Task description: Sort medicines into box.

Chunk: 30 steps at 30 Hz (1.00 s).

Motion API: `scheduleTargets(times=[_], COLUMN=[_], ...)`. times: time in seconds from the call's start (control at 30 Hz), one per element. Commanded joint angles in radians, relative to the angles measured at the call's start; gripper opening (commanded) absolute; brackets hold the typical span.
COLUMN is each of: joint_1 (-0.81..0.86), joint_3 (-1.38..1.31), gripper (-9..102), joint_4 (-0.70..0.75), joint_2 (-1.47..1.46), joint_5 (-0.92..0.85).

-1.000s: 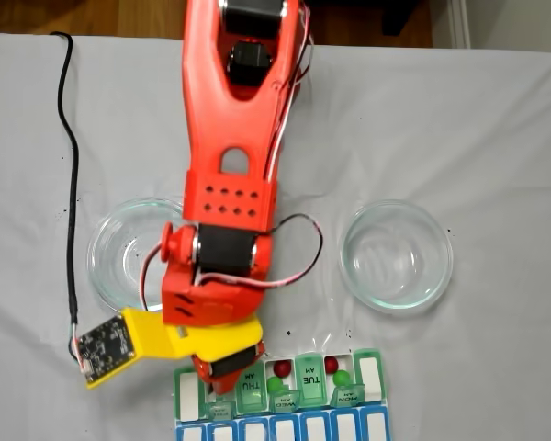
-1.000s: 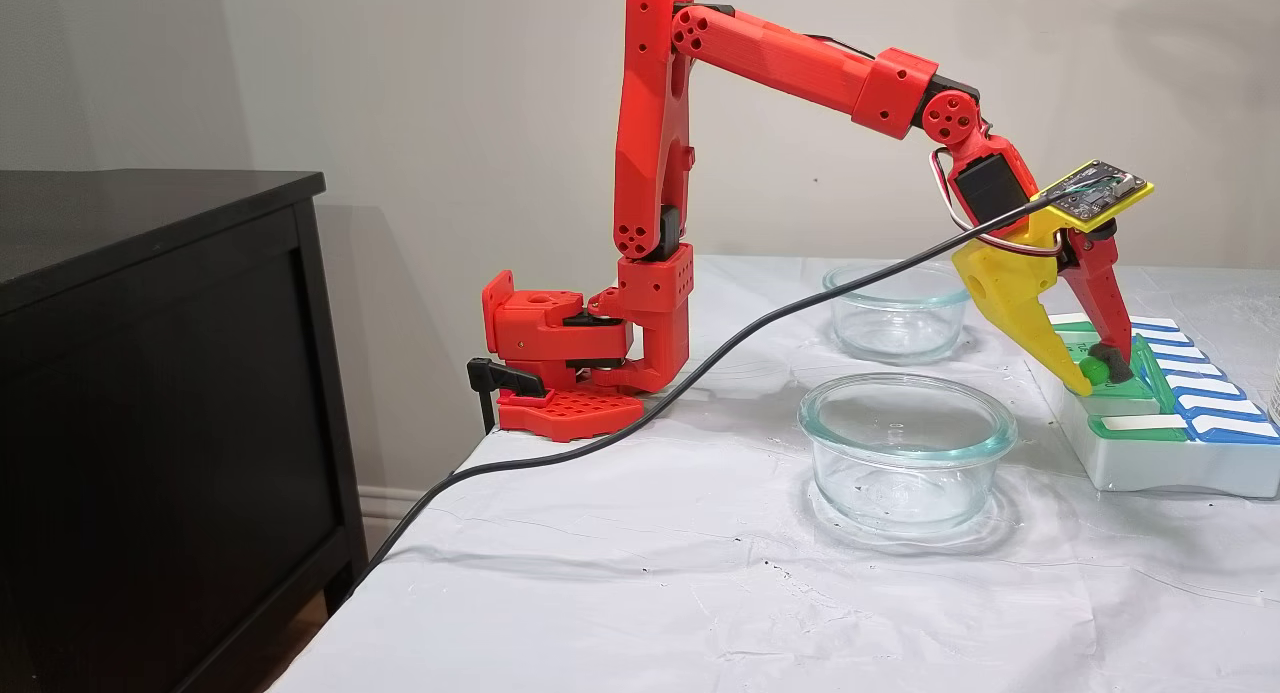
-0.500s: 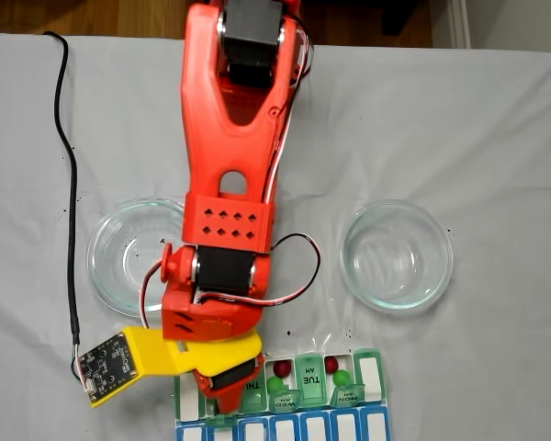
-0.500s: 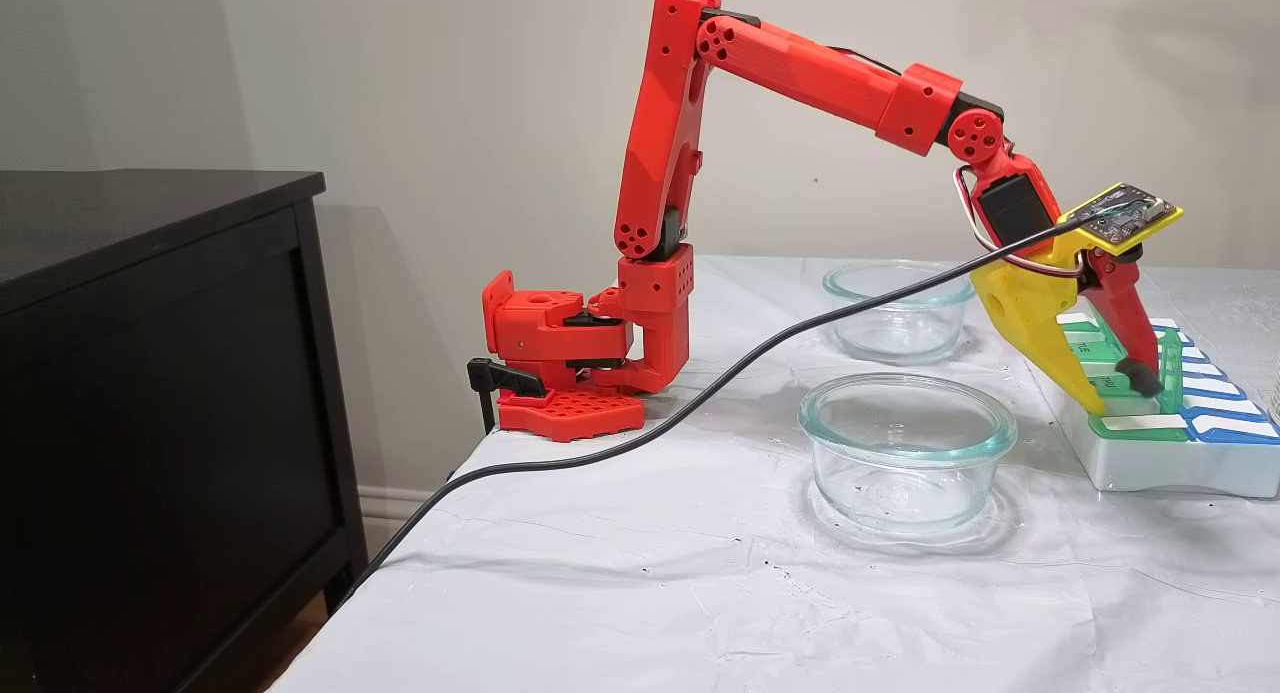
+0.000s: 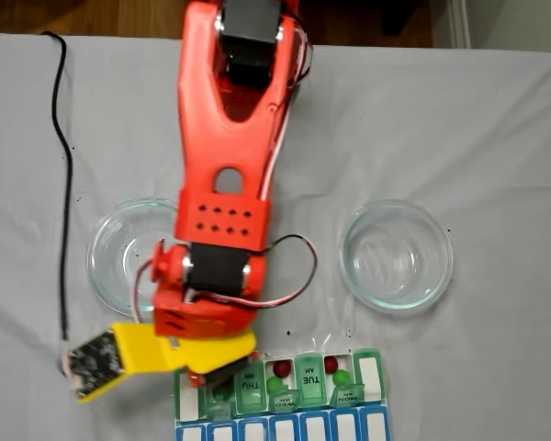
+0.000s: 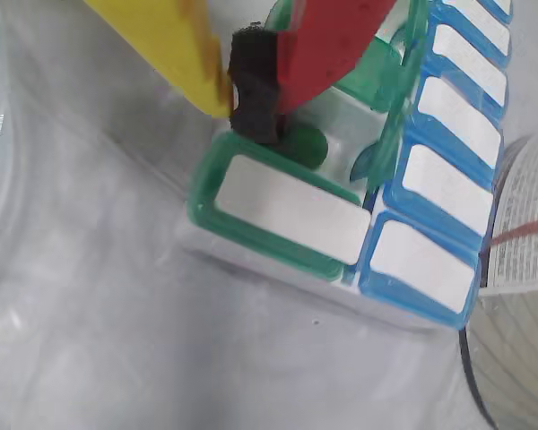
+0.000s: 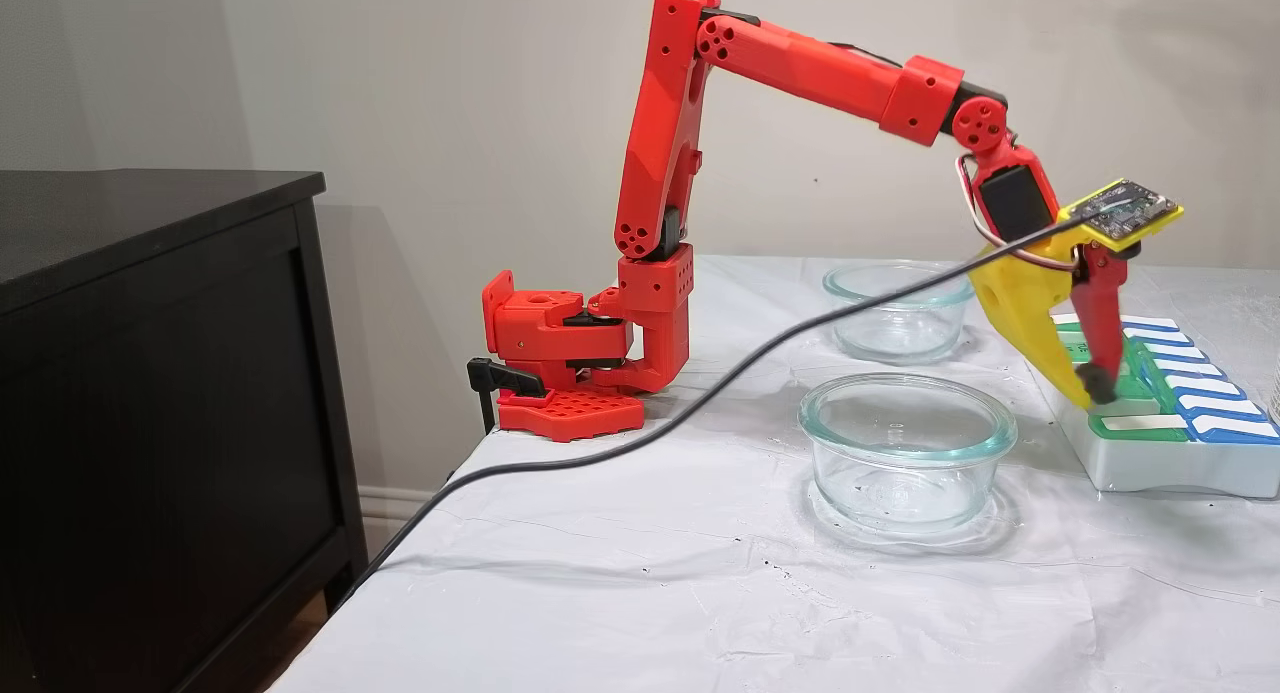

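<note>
The box (image 5: 372, 377) lies at the table's near edge in a fixed view, with green lids raised and a blue-lidded row in front. Two red medicines (image 5: 282, 367) (image 5: 331, 365) and two green ones (image 5: 275, 384) (image 5: 342, 378) sit in its open compartments. My gripper (image 6: 242, 103) is shut with nothing between the yellow finger and the red finger's black pad. It hovers just above another green pill (image 6: 305, 145) that rests in an open compartment near the box's (image 6: 287, 210) end. In the side fixed view the gripper (image 7: 1090, 391) points down over the box (image 7: 1150, 468).
Two empty glass dishes (image 5: 115, 257) (image 5: 445, 262) stand on the white cloth behind the box, the left one partly under my arm. A black cable (image 5: 67, 184) runs along the left. A black cabinet (image 7: 150, 373) stands beside the table.
One second ago the gripper held a green pill over the box. It opened, the pill dropped into the compartment, and the fingers have now shut again and shifted slightly left in the top view.
</note>
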Motion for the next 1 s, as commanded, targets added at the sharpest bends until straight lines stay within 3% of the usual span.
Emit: scheduleTargets(times=[0.0,0.23,0.4,0.6,0.77,0.97], joint_1=[-0.005,-0.155,-0.304,-0.336,-0.368,-0.383], joint_3=[-0.061,-0.017,0.103,0.33,0.379,0.285], gripper=[0,0,0,0,0,0], joint_4=[0.028,0.038,-0.121,-0.508,-0.591,-0.529], joint_2=[0.273,0.433,0.448,0.515,0.491,0.365], joint_5=[0.058,0.216,0.291,0.413,0.451,0.437])
